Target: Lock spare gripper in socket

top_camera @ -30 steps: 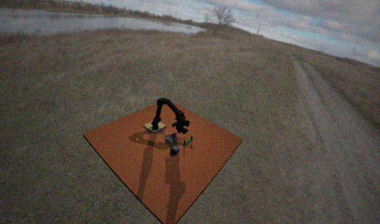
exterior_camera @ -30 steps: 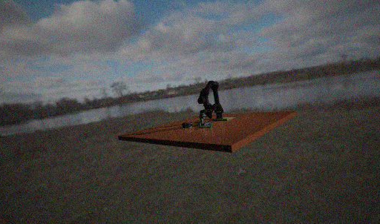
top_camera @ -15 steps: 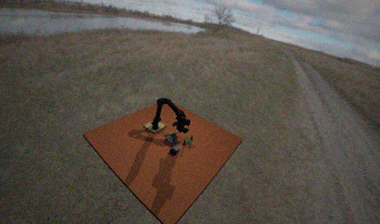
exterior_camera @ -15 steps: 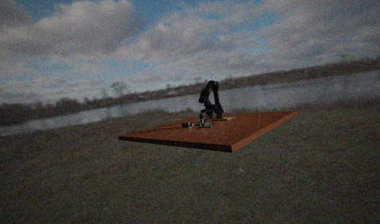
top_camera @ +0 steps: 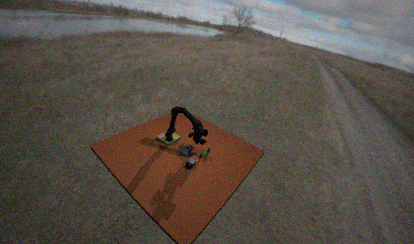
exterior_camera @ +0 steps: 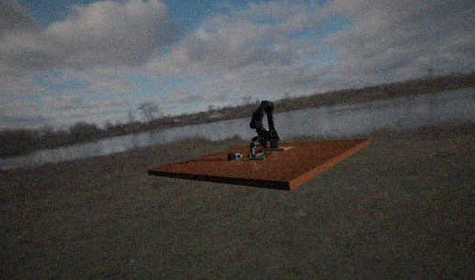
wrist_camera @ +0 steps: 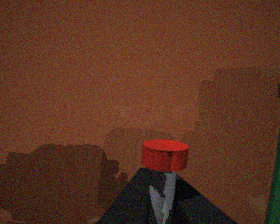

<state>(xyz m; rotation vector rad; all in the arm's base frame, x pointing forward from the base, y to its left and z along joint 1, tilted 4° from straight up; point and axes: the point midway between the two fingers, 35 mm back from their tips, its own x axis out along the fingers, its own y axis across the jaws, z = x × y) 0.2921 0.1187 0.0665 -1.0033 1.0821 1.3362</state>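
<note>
We have claw (top_camera: 198, 142) (wrist_camera: 153, 177) closed on red-headed pin (wrist_camera: 165, 156) | risk: green piece (top_camera: 204, 153) (exterior_camera: 257, 159) (wrist_camera: 278, 170) beside claw gets bumped during a sideways swing

We can read no text, labels, brands, numbers or signs in any view.
</note>
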